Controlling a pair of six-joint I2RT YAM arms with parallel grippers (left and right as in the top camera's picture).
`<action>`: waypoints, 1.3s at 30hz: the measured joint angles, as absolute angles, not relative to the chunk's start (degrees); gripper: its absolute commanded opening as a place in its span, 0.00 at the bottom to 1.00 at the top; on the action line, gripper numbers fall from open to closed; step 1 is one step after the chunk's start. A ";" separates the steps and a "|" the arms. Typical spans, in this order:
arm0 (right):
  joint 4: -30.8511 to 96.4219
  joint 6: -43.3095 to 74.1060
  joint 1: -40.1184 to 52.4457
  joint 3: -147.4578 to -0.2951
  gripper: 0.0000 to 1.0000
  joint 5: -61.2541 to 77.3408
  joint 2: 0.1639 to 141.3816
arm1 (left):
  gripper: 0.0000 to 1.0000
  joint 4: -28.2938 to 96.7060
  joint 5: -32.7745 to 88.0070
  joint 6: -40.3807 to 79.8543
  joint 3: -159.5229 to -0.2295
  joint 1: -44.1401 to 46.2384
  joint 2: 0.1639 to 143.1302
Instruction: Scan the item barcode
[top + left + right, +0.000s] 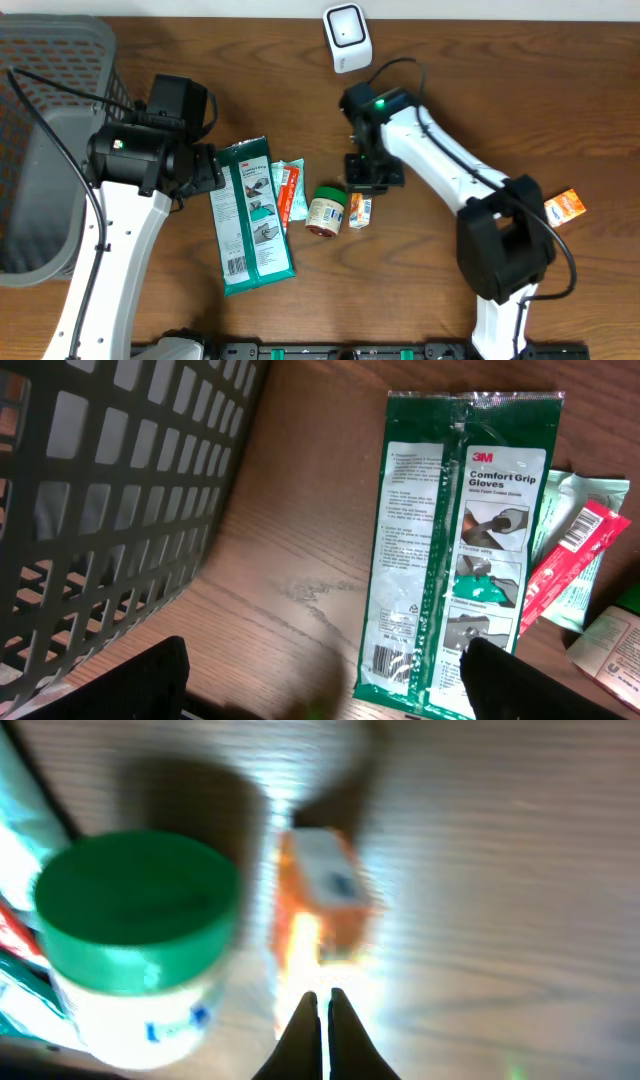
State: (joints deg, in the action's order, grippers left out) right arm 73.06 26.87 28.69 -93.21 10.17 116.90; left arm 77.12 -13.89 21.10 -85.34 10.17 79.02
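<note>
Hovering at the orange box (pixel 322 895) with fingers together, the right tool (pixel 320 1012) may shove it into the jar (pixel 140 920). The left tool (pixel 330 688) stands apart.

Left claw (pixel 322 685) spread wide; right claw (pixel 321 1015) tight together, downward.

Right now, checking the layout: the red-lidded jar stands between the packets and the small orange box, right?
No: the jar has a green lid, not red (right wrist view). It stands between the packets and the small orange box.
</note>
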 measured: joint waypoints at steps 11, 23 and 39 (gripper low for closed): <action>72.55 25.98 26.96 -93.19 0.01 7.90 116.22 | 0.88 77.12 -13.89 21.08 -85.34 10.17 79.02; 64.51 25.26 29.91 -93.17 0.02 16.56 116.22 | 0.88 77.12 -13.89 21.10 -85.34 10.17 79.02; 64.93 28.73 35.81 -93.17 0.02 9.19 116.22 | 0.88 77.12 -13.89 21.10 -85.34 10.17 79.02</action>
State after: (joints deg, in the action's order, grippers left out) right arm 64.93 28.73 35.81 -93.17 9.19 116.22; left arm 77.12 -13.89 21.10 -85.34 10.17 79.02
